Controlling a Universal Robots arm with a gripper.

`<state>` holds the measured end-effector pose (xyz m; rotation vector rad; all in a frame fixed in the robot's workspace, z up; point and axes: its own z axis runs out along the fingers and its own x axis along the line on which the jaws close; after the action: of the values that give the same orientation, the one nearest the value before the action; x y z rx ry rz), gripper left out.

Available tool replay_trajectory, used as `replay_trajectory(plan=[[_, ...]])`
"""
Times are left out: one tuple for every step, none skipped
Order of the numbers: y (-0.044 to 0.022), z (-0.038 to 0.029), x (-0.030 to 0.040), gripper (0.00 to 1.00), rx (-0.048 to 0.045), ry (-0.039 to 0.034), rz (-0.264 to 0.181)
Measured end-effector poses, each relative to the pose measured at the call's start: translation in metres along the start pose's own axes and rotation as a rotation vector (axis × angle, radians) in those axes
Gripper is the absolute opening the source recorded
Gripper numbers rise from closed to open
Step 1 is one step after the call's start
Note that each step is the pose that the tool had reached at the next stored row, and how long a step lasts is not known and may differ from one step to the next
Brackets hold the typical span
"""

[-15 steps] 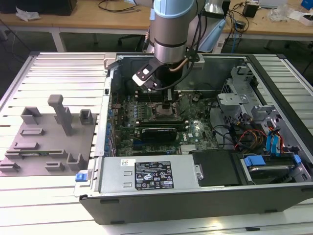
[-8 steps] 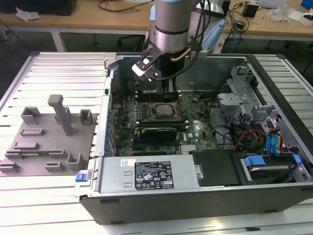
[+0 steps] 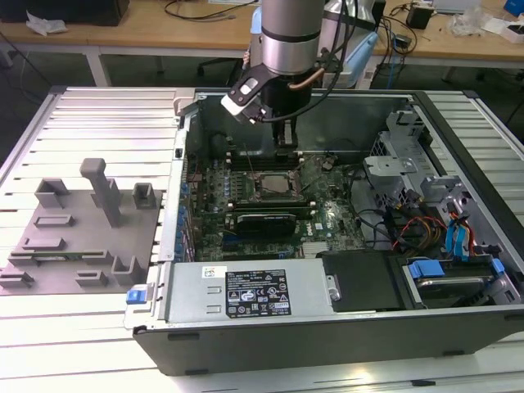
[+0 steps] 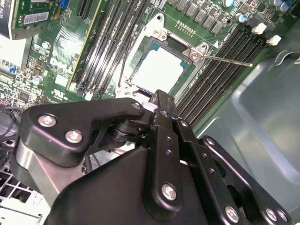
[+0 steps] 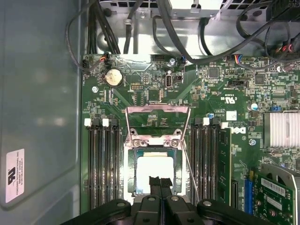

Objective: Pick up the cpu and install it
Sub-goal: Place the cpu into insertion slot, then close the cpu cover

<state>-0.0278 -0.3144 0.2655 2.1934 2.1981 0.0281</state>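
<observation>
Gripper poised over the cpu in its socket
Jaws closed, empty; load frame raised, memory slots close along both socket edges.

A: What is sitting in the socket?
B: The cpu, lying flat. Calling the gripper six o'clock, fingertips pressing together, the metal frame is standing open at twelve and a coin battery is sitting at eleven.

Colours noted: cpu silvery-white on top; motherboard green with fine pale traces; gripper black, silver screws; case label white, black print; drive clips blue.
</observation>
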Motion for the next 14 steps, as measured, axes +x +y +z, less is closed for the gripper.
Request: replay_trajectory(plan=[[0.0006, 0.0001, 0.0, 0.11, 0.0012, 0.0001, 0.0], [0.0013, 0.0001, 0.0001, 0.11, 0.0026, 0.0002, 0.0], [0.0021, 0.0002, 0.0001, 0.11, 0.0048, 0.0002, 0.0], [0.0024, 0.0001, 0.0, 0.11, 0.0058, 0.0001, 0.0], [0.0024, 0.0002, 0.0001, 0.11, 0.0057, 0.0002, 0.0], [0.0024, 0.0002, 0.0001, 0.11, 0.0058, 0.0002, 0.0], [0.0025, 0.0002, 0.0001, 0.11, 0.0058, 0.0002, 0.0], [0.0025, 0.0002, 0.0001, 0.11, 0.0059, 0.0002, 0.0], [0.0026, 0.0002, 0.0001, 0.11, 0.0058, 0.0002, 0.0], [0.0026, 0.0002, 0.0001, 0.11, 0.0059, 0.0002, 0.0], [0.0026, 0.0002, 0.0001, 0.11, 0.0059, 0.0002, 0.0], [0.0026, 0.0002, 0.0001, 0.11, 0.0059, 0.0002, 0.0], [0.0026, 0.0002, 0.0001, 0.11, 0.0059, 0.0002, 0.0], [0.0026, 0.0002, 0.0001, 0.11, 0.0059, 0.0002, 0.0]])
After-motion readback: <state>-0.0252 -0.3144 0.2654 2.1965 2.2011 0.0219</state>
